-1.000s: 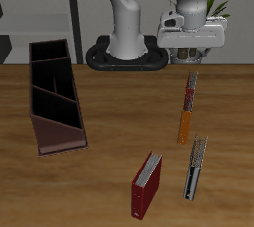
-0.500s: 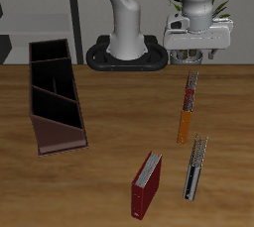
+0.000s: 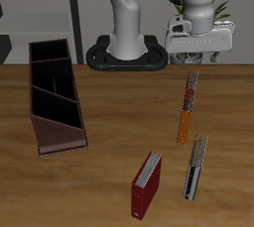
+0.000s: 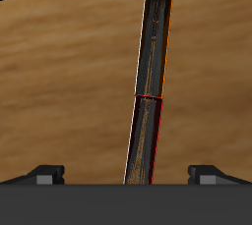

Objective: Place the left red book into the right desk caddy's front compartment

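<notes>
The left red book (image 3: 189,94) stands slim and upright toward the counter's (image 3: 109,171) back edge, end to end with the orange book (image 3: 184,124) just nearer the front edge, its narrow red-edged strip (image 4: 146,139) directly beneath my wrist camera. Over the last second my gripper (image 3: 194,62) has drifted slightly sideways and now hovers above it, fingers spread wide and holding nothing. I judge I'm still aligning for the grasp, with the right desk caddy (image 3: 52,94) well apart across the counter.
</notes>
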